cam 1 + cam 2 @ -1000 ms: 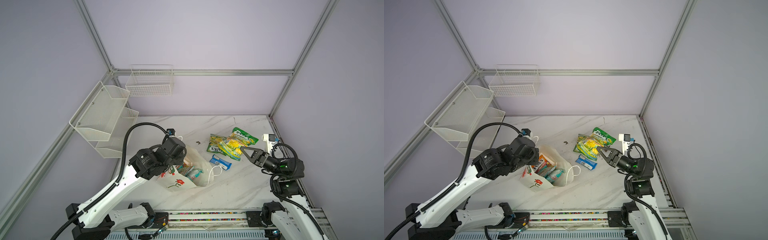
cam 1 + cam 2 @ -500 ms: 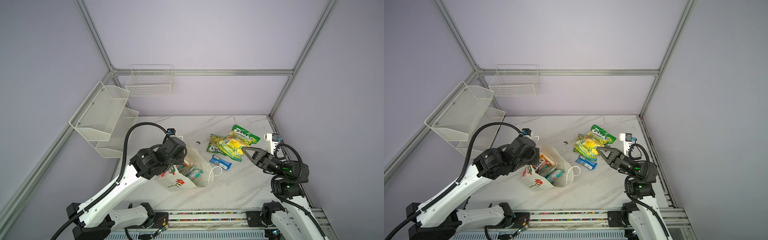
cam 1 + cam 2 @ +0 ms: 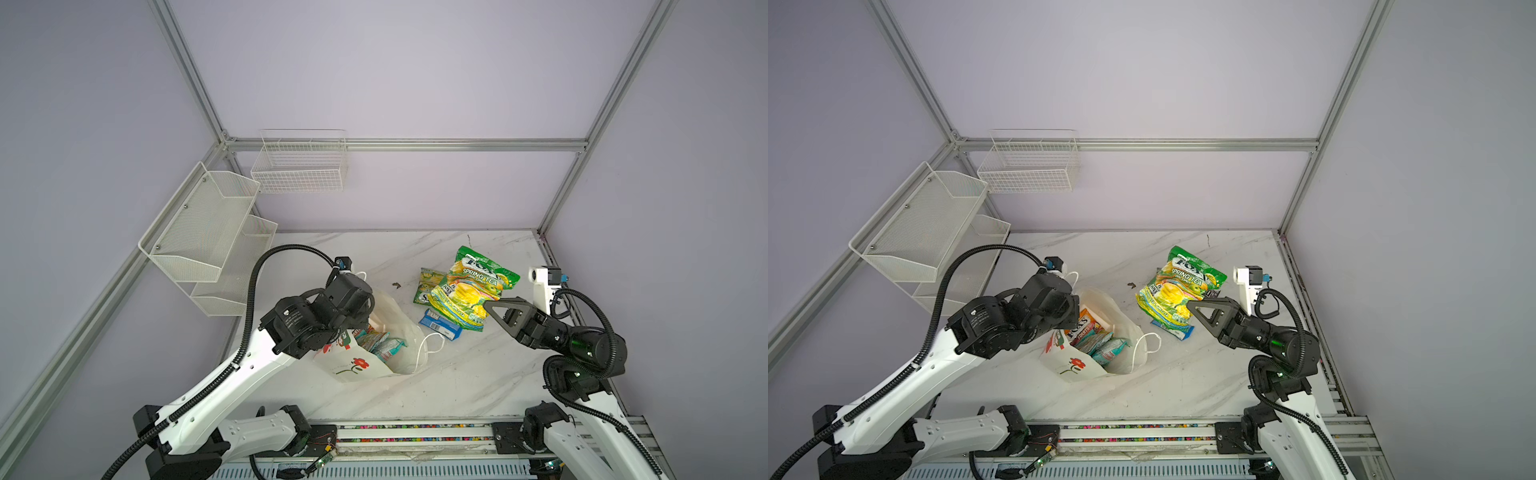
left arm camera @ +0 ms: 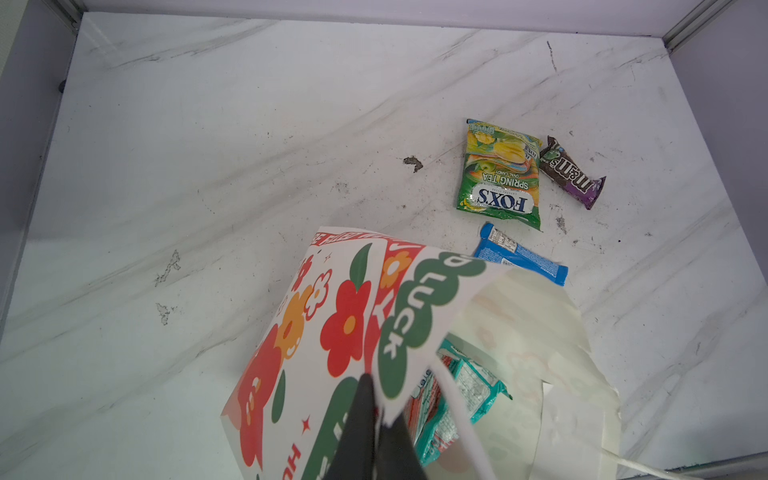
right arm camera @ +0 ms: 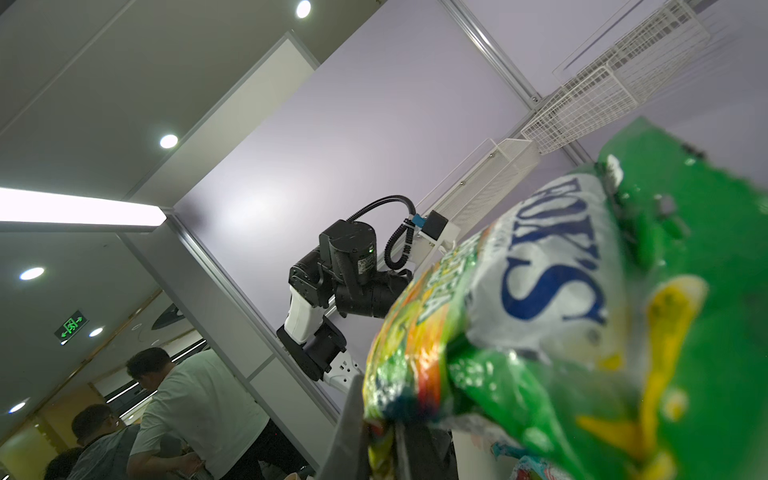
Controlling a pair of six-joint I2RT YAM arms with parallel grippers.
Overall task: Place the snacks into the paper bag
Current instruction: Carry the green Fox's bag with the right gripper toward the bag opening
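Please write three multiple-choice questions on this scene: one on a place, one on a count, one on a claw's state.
1. Where does the blue bar wrapper lie?
A) inside the white paper bag with red flowers
B) on the marble table beside that bag
C) on top of that bag

2. In the left wrist view, how many snack packets lie on the table outside the bag?
A) one
B) three
C) five

3. What is the state of the right claw?
A) open, empty
B) shut on a green-yellow candy packet
C) out of view

Key: 1 B, it lies flat on the marble; 2 B, green Fox's packet, dark M&M's packet, blue wrapper; 3 B, the packet hangs from its closed tips.
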